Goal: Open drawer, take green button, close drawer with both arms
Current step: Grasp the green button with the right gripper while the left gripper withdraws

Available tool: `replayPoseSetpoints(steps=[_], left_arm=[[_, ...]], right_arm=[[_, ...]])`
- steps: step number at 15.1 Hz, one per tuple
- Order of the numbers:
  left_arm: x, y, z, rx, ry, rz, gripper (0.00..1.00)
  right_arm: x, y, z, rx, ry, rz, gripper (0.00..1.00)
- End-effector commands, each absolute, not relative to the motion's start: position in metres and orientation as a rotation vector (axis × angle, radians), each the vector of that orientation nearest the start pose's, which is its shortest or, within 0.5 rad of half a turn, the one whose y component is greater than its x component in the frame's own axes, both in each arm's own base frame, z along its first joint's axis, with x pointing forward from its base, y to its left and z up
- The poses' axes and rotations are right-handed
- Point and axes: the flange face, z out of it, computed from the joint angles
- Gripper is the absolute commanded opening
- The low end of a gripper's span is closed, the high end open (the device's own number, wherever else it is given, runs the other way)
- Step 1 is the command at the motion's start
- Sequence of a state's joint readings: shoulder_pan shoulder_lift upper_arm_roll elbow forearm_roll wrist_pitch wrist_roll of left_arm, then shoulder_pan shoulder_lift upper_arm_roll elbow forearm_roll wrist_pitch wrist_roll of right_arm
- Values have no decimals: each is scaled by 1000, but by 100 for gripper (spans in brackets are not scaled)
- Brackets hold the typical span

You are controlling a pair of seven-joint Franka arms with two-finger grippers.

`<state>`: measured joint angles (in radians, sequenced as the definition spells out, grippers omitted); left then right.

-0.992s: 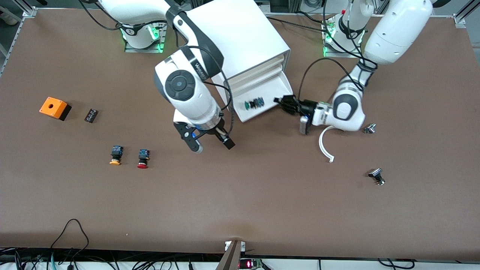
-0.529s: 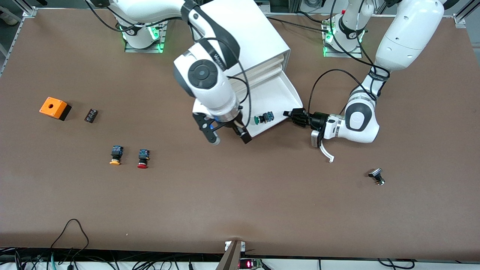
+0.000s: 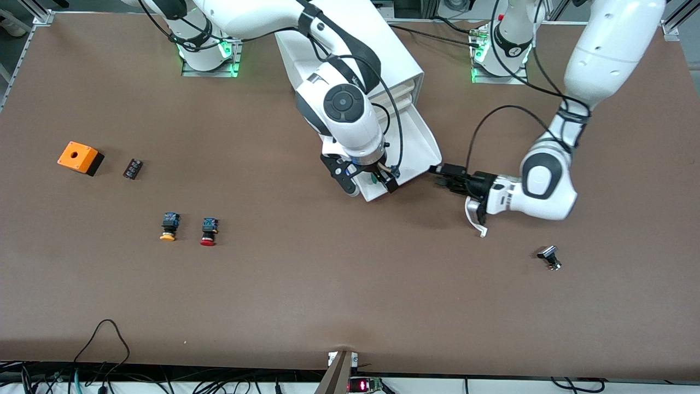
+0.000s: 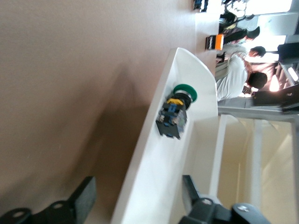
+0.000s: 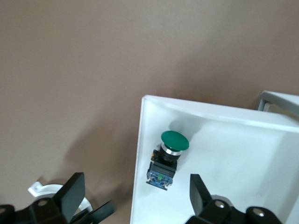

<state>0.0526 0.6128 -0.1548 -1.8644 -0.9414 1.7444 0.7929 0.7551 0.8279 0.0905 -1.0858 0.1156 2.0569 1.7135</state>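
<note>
The drawer (image 3: 421, 143) is pulled out, the button (image 5: 168, 157) lying in its front corner. The right hand (image 3: 367, 185) hovers over it, fingers apart; descending off-centre could clip the wall. The left hand (image 3: 445, 176), fingers apart, straddles the drawer's edge and could snag it.

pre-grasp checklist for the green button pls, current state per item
1. Drawer pulled out: ok, its tray stands clear of the cabinet.
2. Button in reach: ok, it lies on its side in the drawer's front corner, cap toward the side wall.
3. Right tool open and over the button: ok, fingers spread with the button between them in the right wrist view.
4. Left tool off the drawer: cannot tell; fingers are spread, one on each side of the drawer's wall in the left wrist view, contact unclear.
5. Finger room at the front wall: cannot tell, button lies close to it.
</note>
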Motion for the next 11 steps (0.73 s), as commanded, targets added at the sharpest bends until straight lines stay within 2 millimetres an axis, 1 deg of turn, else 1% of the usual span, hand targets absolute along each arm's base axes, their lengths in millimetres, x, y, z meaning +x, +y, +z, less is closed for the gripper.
replayPoseSetpoints(steps=[1,2,4,5,7,9,10,11], left_arm=[[593,-104,243,2108,-374,-502,100],[599,-97,259,2157,-385,-557,100],[613,-90,293,2263,-398,-640,100],[620,-86,308,2319,-375,-677,100],[632,-91,335,2445,-355,-695,100],[641,-87,366,2556,-328,-692,100],[643,-85,382,2584,-324,-715,100],[643,-79,396,2627,-344,-747,100]], right_arm=[[516,594,316,-2631,1365,207,99],[512,597,307,-2643,1366,214,99],[512,599,296,-2629,1382,213,99],[509,602,290,-2629,1387,215,99],[504,606,272,-2635,1411,224,99],[501,608,267,-2632,1411,226,99],[501,608,266,-2632,1412,228,94],[500,608,264,-2636,1415,230,82]])
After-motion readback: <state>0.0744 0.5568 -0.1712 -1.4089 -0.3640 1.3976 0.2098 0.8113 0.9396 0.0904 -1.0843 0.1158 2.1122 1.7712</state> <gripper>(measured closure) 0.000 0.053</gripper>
